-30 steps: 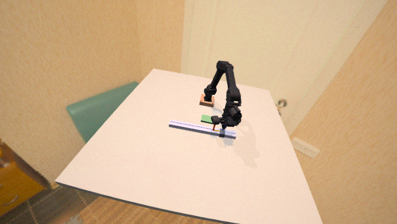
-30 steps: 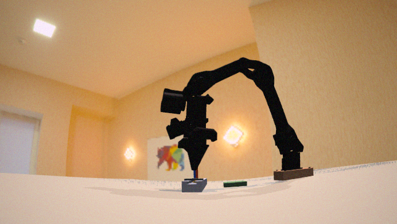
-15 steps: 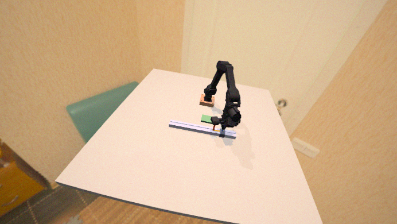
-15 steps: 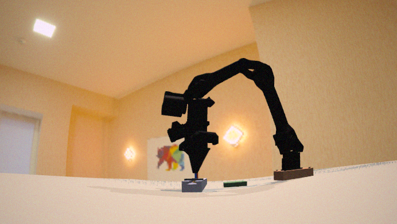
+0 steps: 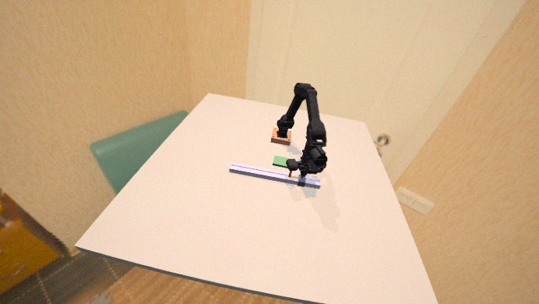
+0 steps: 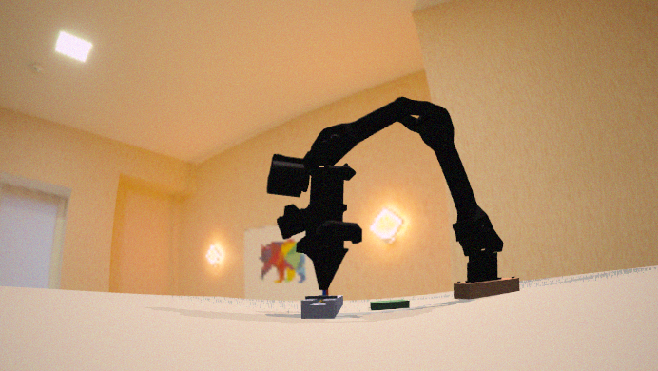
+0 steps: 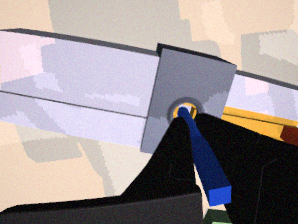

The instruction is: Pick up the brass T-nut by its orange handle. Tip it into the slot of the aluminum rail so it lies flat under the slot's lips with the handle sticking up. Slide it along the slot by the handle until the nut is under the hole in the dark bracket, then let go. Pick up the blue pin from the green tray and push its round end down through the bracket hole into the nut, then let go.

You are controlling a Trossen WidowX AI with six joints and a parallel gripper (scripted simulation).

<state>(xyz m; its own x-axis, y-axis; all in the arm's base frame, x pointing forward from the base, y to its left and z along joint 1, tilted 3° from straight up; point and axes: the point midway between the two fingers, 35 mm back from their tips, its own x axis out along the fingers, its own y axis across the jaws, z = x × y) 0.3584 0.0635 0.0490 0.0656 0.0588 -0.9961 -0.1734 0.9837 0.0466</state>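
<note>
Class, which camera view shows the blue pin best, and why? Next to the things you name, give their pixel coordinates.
The wrist view: it shows the blue pin (image 6: 324,293) (image 7: 205,159) largest, from its square end to the bracket hole (image 7: 184,111). The exterior view shows only a sliver beneath the gripper (image 6: 326,288) (image 7: 190,120); the top view, none discernible.
</note>
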